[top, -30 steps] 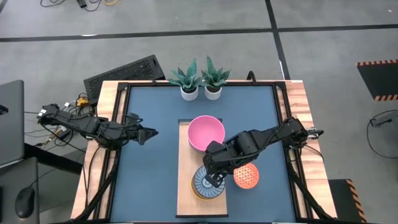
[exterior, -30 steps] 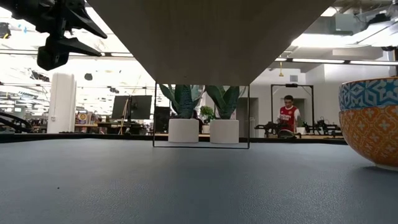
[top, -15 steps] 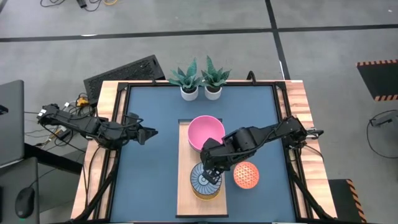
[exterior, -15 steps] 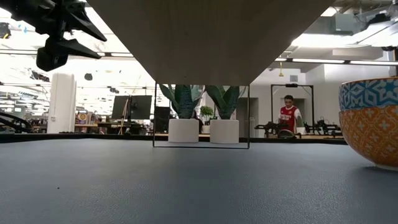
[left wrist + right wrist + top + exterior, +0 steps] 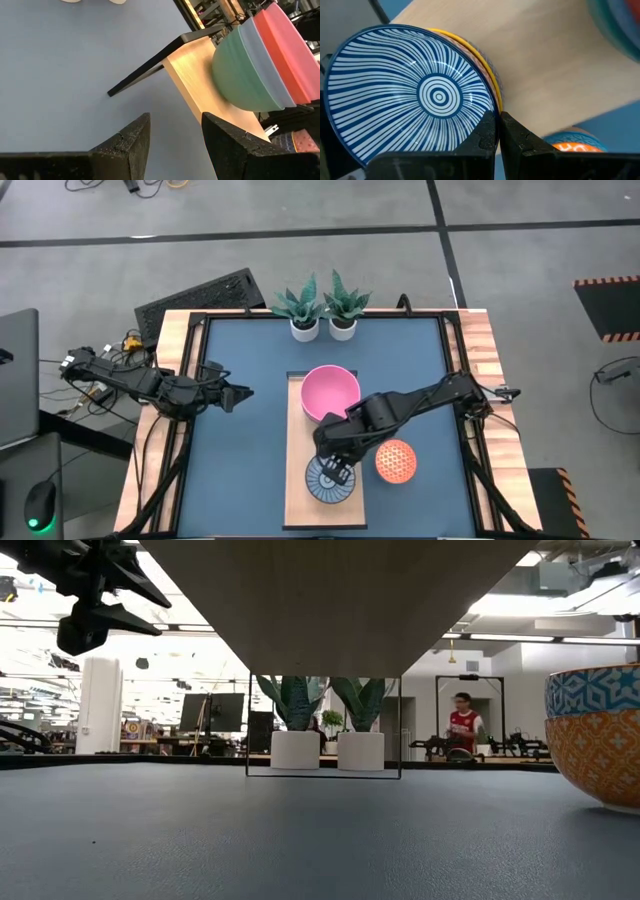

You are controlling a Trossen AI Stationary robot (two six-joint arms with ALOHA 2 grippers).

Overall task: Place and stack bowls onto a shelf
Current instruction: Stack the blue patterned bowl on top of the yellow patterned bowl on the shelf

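The small blue striped bowl (image 5: 328,479) (image 5: 420,95) sits over the yellow bowl (image 5: 476,51) at the near end of the light wood shelf (image 5: 299,442). My right gripper (image 5: 338,469) (image 5: 497,120) is shut on the striped bowl. A stack of large bowls, pink (image 5: 331,393) on top with blue and teal (image 5: 239,75) below, stands on the shelf's far end. The orange-red bowl (image 5: 397,461) (image 5: 597,735) rests on its base on the tabletop right of the shelf. My left gripper (image 5: 240,395) (image 5: 175,137) hovers open over the table's left part. My right gripper holds the blue striped bowl by its rim (image 5: 491,102), on the bowl's far right side. One finger (image 5: 484,134) is inside the bowl and the other (image 5: 516,136) outside. The fingers come from above, slanting from the right. The bowl sits level in the yellow bowl's mouth.
Two white plant pots (image 5: 305,328) (image 5: 342,328) stand at the table's far edge. The shelf is raised above the tabletop, as its underside (image 5: 330,600) shows in the low view. A wooden border (image 5: 485,380) frames the blue tabletop (image 5: 240,470). A person stands far off in the room.
My right gripper has moved toward the table's left and slightly toward the near edge, still shut on the blue striped bowl. The bowl now covers the yellow bowl almost wholly; earlier a yellow crescent showed beside it.
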